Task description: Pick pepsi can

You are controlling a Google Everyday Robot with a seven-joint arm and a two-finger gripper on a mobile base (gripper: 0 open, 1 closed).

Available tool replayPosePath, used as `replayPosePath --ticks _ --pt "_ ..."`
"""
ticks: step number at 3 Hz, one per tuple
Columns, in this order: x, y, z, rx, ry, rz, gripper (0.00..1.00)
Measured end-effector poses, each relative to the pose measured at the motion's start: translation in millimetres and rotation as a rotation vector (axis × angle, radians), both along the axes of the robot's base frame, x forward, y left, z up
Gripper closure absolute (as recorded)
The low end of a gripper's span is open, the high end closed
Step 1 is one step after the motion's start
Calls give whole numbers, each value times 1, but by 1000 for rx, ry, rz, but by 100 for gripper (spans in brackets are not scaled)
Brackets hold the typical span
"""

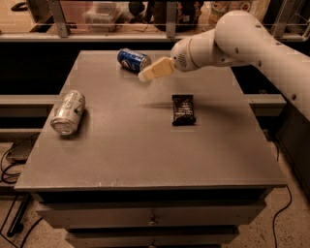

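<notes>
The blue pepsi can (132, 59) lies on its side near the far edge of the grey table (145, 145), left of centre. My gripper (145, 75) comes in from the right on the white arm (232, 41). Its cream fingers (156, 69) point left and down, hovering just right of and in front of the can, not touching it.
A silver-white can with green marks (67, 112) lies on its side at the table's left edge. A dark snack packet (183, 109) lies right of centre. A rail and shelf with clutter (145, 12) run behind the table. Drawers sit below the front edge.
</notes>
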State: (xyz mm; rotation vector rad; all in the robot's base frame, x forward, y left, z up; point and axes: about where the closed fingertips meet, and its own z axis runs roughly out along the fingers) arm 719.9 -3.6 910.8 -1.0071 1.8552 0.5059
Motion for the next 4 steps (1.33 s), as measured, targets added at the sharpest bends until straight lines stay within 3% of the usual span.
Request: replayPosePath --ticks 2,4 --pt "45 47 -8 57 -65 3 0" --pt "85 85 -33 90 -50 35 0"
